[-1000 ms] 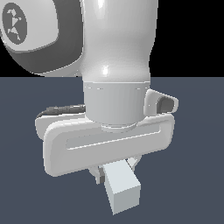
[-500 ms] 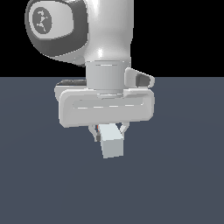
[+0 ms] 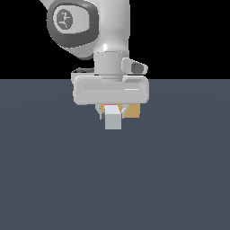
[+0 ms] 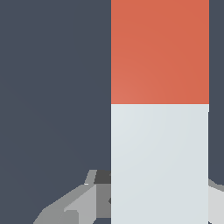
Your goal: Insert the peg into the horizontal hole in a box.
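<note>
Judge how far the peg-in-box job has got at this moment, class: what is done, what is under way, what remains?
Done: the gripper holds the peg off the floor. Under way: the peg, pale end toward the exterior camera, sits in front of the tan box. Left: the insertion; the hole is hidden, and the orange-red end shows free.

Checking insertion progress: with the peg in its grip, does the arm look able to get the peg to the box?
Probably yes: the gripper holds the peg, the box sits just behind, nothing visible between; hole hidden.
</note>
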`<control>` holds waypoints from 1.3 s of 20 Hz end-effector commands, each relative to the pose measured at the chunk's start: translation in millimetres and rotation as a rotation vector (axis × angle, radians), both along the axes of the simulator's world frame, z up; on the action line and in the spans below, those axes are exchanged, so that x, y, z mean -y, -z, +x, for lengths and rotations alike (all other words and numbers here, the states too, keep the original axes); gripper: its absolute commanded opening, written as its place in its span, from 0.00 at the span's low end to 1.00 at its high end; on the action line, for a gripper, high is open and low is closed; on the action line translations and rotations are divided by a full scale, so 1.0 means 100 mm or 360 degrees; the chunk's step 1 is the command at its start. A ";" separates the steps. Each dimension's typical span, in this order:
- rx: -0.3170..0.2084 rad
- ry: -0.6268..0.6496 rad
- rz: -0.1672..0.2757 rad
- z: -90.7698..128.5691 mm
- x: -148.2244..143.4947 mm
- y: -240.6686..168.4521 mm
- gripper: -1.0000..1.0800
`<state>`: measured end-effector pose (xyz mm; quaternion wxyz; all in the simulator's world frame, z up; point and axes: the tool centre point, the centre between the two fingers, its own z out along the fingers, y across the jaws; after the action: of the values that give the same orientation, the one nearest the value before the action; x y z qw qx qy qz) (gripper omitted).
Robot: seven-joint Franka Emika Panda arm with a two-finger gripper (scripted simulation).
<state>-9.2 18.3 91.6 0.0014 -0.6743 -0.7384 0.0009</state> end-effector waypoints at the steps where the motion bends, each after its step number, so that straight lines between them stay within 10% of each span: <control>1: 0.0005 0.0048 0.0000 0.02 -0.20 -0.09 0.00; 26: 0.0007 0.0196 0.0001 0.16 -0.82 -0.32 0.00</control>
<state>4.1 99.8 120.5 0.0015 -0.7186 -0.6954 0.0020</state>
